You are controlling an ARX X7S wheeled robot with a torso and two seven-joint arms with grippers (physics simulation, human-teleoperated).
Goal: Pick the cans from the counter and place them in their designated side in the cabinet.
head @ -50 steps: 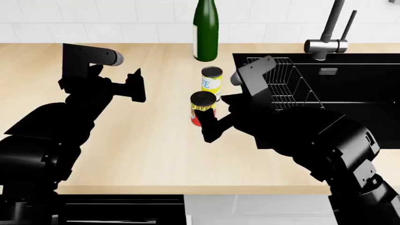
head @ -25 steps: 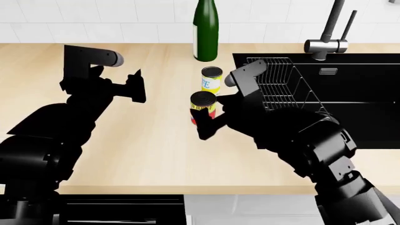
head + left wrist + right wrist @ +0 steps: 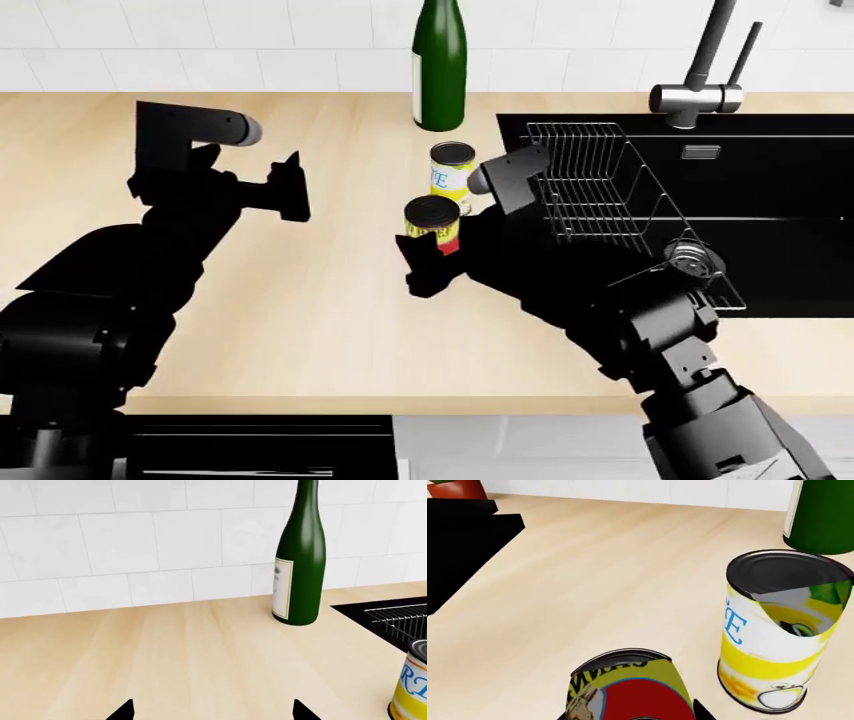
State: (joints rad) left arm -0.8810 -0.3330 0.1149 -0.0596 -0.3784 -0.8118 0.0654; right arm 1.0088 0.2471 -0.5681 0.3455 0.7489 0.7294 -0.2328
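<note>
The red and yellow can (image 3: pixel 430 221) stands mid-counter (image 3: pixel 307 320) with my right gripper (image 3: pixel 424 256) shut around its lower part; in the right wrist view this can (image 3: pixel 627 687) fills the gap between the fingertips and looks slightly tilted. Just behind it stands the yellow and white can (image 3: pixel 451 172), also seen up close (image 3: pixel 777 640), free of any gripper. My left gripper (image 3: pixel 288 186) hovers open to the left of both cans, with only bare worktop between its fingertips (image 3: pixel 123 712). The cabinet is partly in view below the counter.
A tall green bottle (image 3: pixel 438 65) stands at the back by the tiled wall, behind the cans. The black sink (image 3: pixel 787 260) with a wire rack (image 3: pixel 601 190) and a faucet (image 3: pixel 701 75) lies to the right. Bare worktop stretches left and forward.
My right arm has swung left across the counter, and the red and yellow can has shifted slightly left and up with the gripper. The left arm has not moved.
</note>
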